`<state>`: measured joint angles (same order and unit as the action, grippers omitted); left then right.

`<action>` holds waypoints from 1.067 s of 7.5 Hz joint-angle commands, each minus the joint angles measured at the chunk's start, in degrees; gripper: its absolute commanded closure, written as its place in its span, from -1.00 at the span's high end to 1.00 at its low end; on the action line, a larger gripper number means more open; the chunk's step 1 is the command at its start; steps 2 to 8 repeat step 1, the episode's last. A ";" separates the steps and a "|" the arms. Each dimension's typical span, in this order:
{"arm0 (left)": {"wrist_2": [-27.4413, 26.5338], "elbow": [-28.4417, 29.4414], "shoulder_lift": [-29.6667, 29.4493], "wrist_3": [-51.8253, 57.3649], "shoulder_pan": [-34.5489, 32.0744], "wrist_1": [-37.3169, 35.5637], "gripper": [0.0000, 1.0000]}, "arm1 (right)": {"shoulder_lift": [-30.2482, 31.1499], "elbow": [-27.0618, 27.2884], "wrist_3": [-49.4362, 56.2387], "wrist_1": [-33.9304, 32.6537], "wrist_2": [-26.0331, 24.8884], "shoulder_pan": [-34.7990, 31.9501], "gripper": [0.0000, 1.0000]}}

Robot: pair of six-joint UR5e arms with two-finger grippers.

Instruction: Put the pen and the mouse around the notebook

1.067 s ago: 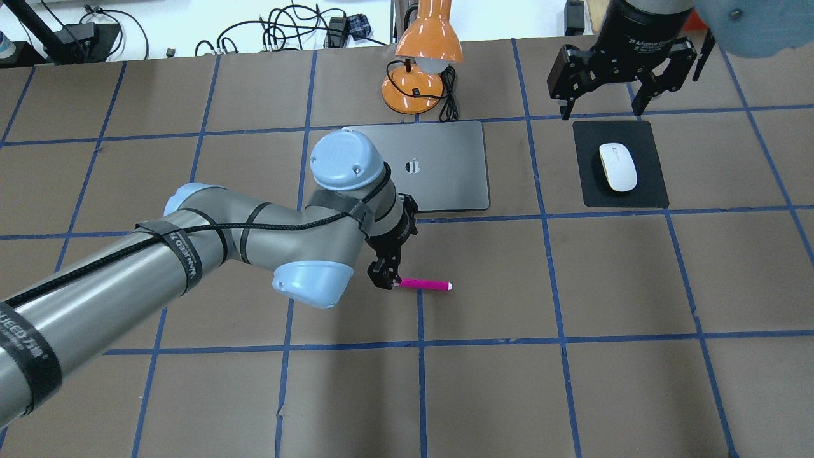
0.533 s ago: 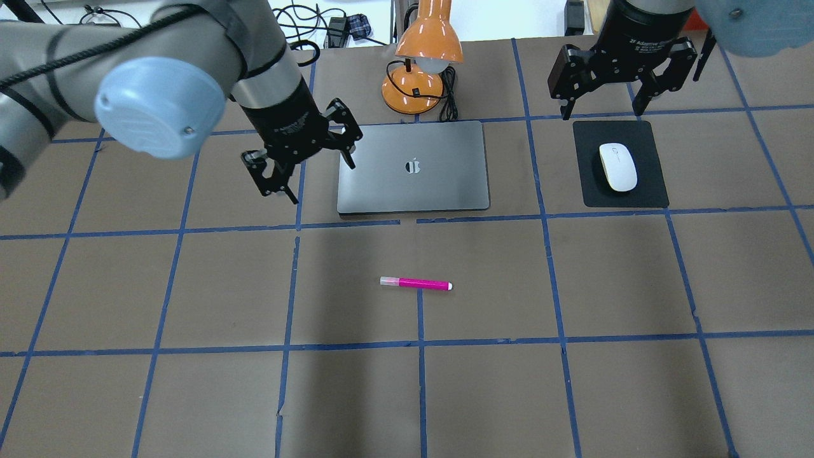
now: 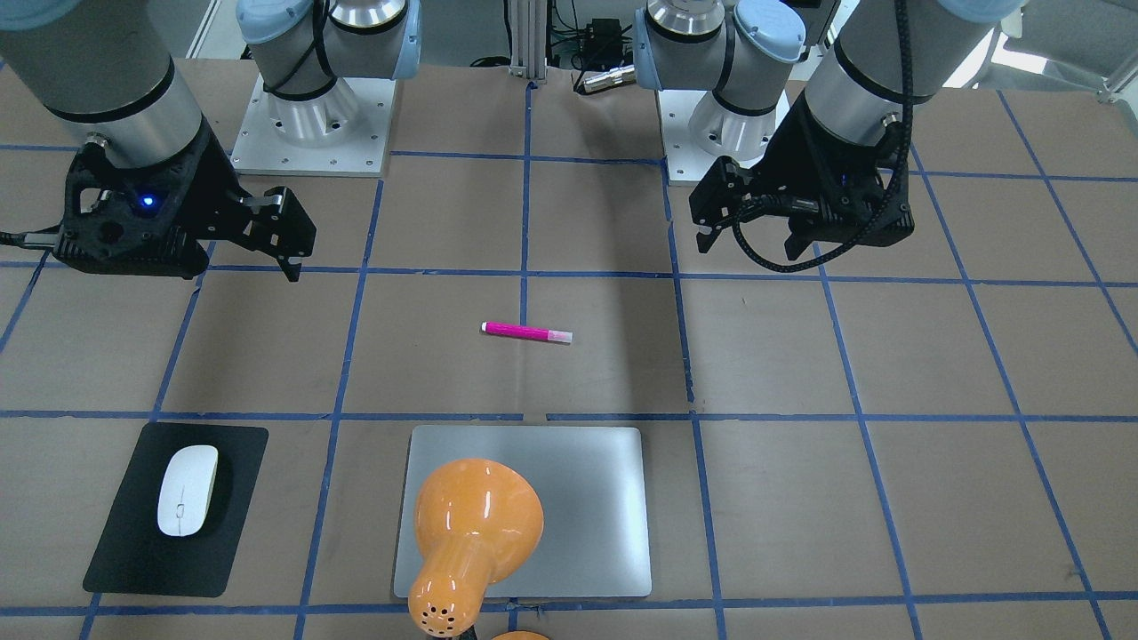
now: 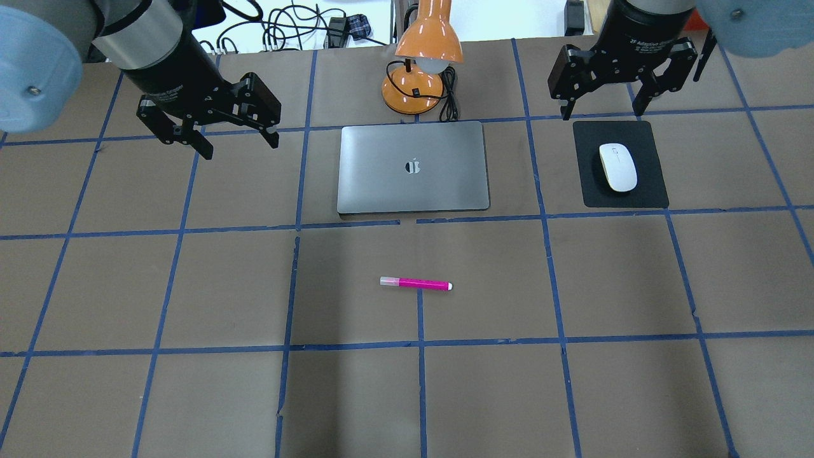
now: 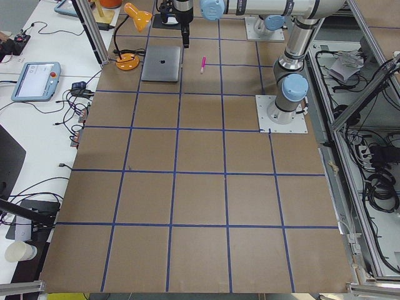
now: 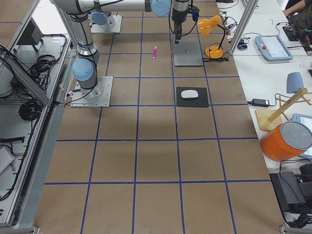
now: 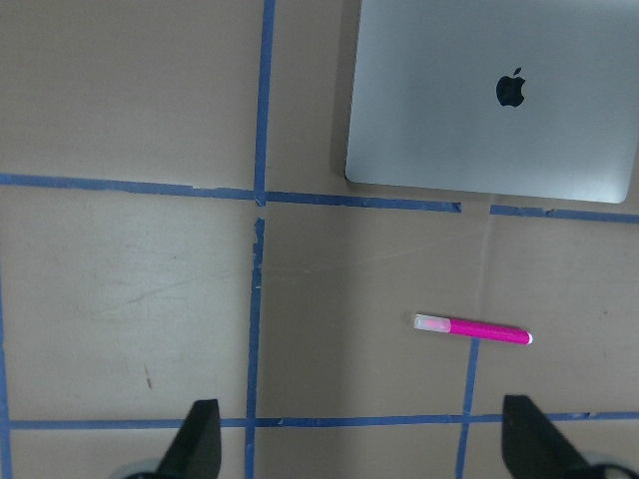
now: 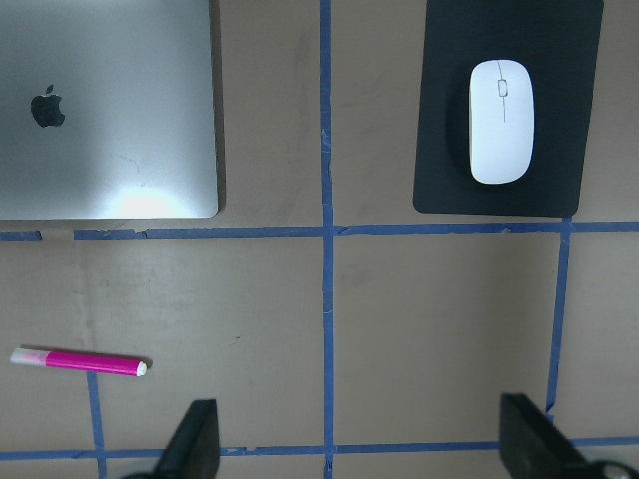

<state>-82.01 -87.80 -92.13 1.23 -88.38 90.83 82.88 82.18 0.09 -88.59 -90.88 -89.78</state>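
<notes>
One wrist view with mouse [image 8: 501, 121]

I logged an orange desk lamp [image 4: 427, 44] at the far edge, head tilted | its black cord [image 4: 450, 95] bunched beside the base | a black mouse pad [image 4: 645, 194] flat, well apart from it | brown table [image 4: 191, 286] with a blue tape grid [image 4: 350, 347] | teach pendant [image 5: 36, 80] on the side bench.

The overhead view looks forward and down on the notebook [image 4: 413, 184]; the front view faces back at it, steeply. Both side views stand far from it, on opposite sides. Both wrist cameras look straight down, sharing the notebook and pen [image 7: 472, 330]
</notes>
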 commanded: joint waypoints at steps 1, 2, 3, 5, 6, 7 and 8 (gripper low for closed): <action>-0.08 -0.18 0.55 1.49 0.40 -0.04 1.00 | 0.00 0.00 0.00 0.00 0.00 -0.05 1.00; -0.08 -0.18 0.55 1.49 0.40 -0.04 1.00 | 0.00 0.00 0.00 0.00 0.00 -0.05 1.00; -0.08 -0.18 0.55 1.49 0.40 -0.04 1.00 | 0.00 0.00 0.00 0.00 0.00 -0.05 1.00; -0.08 -0.18 0.55 1.49 0.40 -0.04 1.00 | 0.00 0.00 0.00 0.00 0.00 -0.05 1.00; -0.08 -0.18 0.55 1.49 0.40 -0.04 1.00 | 0.00 0.00 0.00 0.00 0.00 -0.05 1.00; -0.08 -0.18 0.55 1.49 0.40 -0.04 1.00 | 0.00 0.00 0.00 0.00 0.00 -0.05 1.00; -0.08 -0.18 0.55 1.49 0.40 -0.04 1.00 | 0.00 0.00 0.00 0.00 0.00 -0.05 1.00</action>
